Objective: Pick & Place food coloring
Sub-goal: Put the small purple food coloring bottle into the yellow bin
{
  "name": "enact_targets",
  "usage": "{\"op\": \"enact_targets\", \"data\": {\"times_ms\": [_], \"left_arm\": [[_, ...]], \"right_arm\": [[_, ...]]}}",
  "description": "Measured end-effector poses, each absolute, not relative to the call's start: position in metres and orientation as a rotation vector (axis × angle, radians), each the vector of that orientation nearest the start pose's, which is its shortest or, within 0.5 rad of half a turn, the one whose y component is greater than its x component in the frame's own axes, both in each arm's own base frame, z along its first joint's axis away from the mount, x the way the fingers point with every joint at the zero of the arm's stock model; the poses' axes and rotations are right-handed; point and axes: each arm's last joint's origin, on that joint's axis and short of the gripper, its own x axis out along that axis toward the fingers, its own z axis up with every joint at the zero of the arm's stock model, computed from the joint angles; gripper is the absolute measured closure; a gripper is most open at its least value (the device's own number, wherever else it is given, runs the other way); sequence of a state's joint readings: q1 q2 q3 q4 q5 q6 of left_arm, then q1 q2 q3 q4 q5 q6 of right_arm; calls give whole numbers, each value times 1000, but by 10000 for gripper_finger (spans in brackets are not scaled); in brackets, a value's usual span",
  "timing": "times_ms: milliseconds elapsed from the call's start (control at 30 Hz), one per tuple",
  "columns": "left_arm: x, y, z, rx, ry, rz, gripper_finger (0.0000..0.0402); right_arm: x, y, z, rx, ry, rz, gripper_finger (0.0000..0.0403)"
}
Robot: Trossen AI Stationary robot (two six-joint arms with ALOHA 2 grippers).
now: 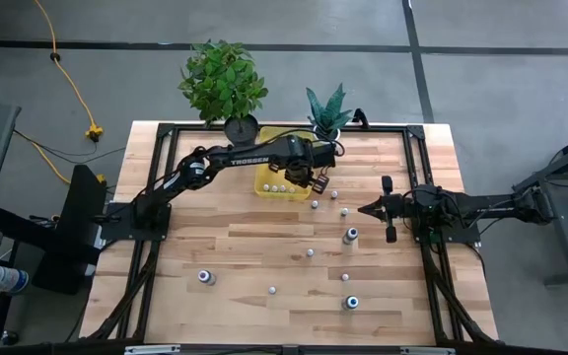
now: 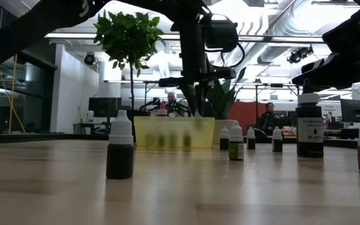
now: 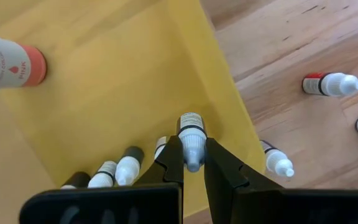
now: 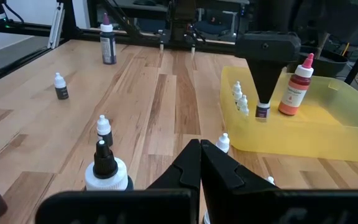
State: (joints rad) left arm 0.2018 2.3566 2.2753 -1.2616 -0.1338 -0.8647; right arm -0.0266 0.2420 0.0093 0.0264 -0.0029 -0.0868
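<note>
- Dark-bodied bottle [image 2: 120, 145] sits closest to the low camera, upright on the table [image 1: 235, 251].
- Left gripper [image 3: 192, 163] hangs over the yellow tray [image 1: 264, 185], jaws pinching a small food coloring bottle [image 3: 191, 138] by its cap end, bottle between the fingers.
- Tray holds a row of four small bottles [image 3: 128, 168] plus one larger pink-labelled bottle [image 4: 296, 87].
- Nine bottles visible loose on the table in the high view.
- Right gripper [image 4: 199, 154] waits at the table's right side, jaws pressed together, empty.
</note>
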Motion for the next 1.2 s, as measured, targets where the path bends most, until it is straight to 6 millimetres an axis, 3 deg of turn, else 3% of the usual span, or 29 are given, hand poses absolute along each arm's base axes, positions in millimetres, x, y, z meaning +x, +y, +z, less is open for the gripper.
{"op": "enact_targets", "data": {"times_ms": [100, 300, 1200], "left_arm": [[467, 99, 234, -770, 1145, 854, 384], [475, 96, 211, -801, 1192, 845, 384], [473, 93, 211, -807, 1223, 845, 384]], "right_arm": [[111, -3, 149, -83, 207, -15, 402], [111, -3, 149, -83, 207, -14, 402], [111, -3, 149, -83, 207, -15, 402]]}}
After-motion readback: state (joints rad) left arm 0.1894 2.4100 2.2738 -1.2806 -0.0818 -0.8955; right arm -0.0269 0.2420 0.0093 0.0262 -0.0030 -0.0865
